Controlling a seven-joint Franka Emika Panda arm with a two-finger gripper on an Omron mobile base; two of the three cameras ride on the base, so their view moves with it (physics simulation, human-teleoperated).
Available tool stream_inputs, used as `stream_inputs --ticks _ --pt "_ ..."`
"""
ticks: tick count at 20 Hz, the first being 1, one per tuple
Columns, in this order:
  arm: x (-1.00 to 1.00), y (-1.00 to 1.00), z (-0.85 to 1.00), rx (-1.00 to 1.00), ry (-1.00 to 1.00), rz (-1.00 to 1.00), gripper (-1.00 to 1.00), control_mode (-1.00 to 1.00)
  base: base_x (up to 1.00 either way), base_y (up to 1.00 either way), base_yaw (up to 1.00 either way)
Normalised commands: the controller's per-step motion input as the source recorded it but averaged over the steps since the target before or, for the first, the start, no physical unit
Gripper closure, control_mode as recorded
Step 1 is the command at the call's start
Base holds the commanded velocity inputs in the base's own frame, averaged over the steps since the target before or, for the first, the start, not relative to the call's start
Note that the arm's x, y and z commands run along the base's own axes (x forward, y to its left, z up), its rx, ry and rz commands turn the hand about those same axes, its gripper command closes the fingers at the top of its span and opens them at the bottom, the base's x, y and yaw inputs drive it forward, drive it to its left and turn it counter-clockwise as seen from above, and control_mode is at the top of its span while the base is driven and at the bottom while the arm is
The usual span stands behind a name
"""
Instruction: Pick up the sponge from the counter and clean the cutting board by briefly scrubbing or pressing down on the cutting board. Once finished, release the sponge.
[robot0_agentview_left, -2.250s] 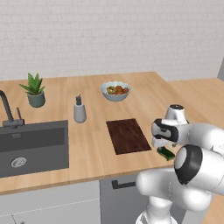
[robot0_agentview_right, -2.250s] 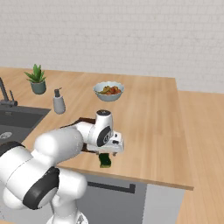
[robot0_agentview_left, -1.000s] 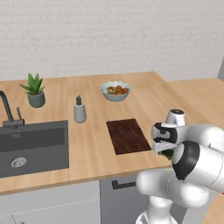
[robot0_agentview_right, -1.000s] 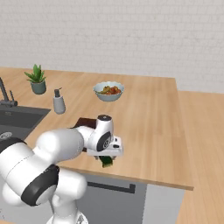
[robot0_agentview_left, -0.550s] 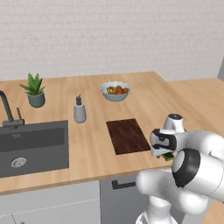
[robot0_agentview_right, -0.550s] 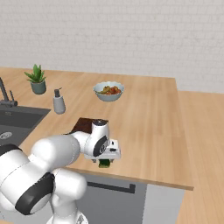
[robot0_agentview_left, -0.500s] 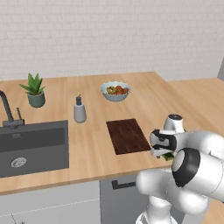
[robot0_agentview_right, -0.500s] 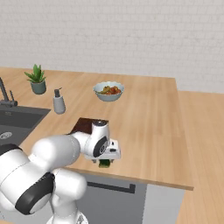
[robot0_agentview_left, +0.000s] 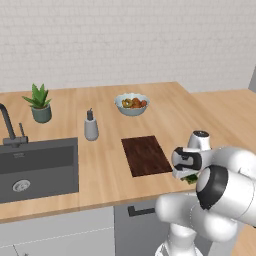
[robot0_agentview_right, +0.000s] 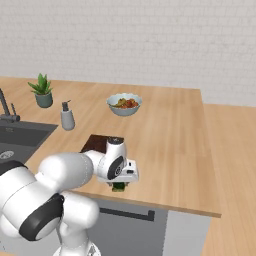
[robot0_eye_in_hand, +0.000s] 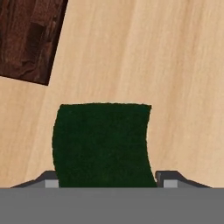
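Pincer (robot0_eye_in_hand: 105, 177) has sunk lower, straddling sponge (robot0_eye_in_hand: 103, 146).

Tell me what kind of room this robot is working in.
A kitchen, rendered in simulation. A wooden counter holds a dark sink with a tap, a soap dispenser, a fruit bowl and a cutting board.

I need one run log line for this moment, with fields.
phase: grasping sponge | gripper: low at counter, fingers either side of sponge | cutting board: bare | scrub: not yet done
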Motion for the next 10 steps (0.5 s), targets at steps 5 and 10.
stream_inputs --ticks 5,10 --pt "-0.01 0.0 0.0 0.0 -0.02 0.0 1.0 -1.0 0.0 0.0 0.0" --pt "-0.12 0.2 0.25 0.0 -0.06 -0.11 1.0 -1.0 0.0 0.0 0.0"
